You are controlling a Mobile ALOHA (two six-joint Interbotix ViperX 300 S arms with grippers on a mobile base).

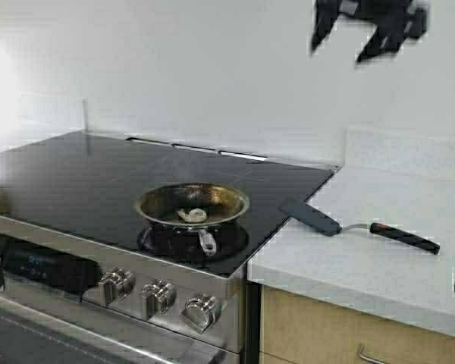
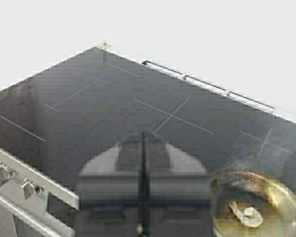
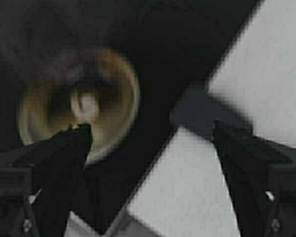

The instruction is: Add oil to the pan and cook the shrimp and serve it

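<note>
**Shrimp in the pan, spatula waiting to be picked up**

Fingers of the right gripper (image 3: pixel 150 136) stand spread wide apart with nothing between them, hanging high over the edge where the stove meets the counter; in the high view that arm shows only as a dark shape at the upper right. The left gripper (image 2: pixel 142 197) has its fingers pressed together, empty, held high at the left over the black glass cooktop (image 1: pixel 98 171).

The pan (image 1: pixel 192 203) sits on the front burner at the centre of the frame, handle toward the knobs (image 1: pixel 158 297). The shrimp (image 1: pixel 192 215) lies curled in the middle of its browned floor, and a faint wisp of steam rises beside the rim in the left wrist view. No oil carafe is visible.

The likely step is fetching the spatula (image 1: pixel 360 226), which lies right of centre, blade on the cooktop's corner and red-and-black handle on the white counter (image 1: pixel 379 265). Doing it well means lowering the right gripper squarely over the handle, well back from the blade, and closing across its narrow width so that the blade stays level.
</note>
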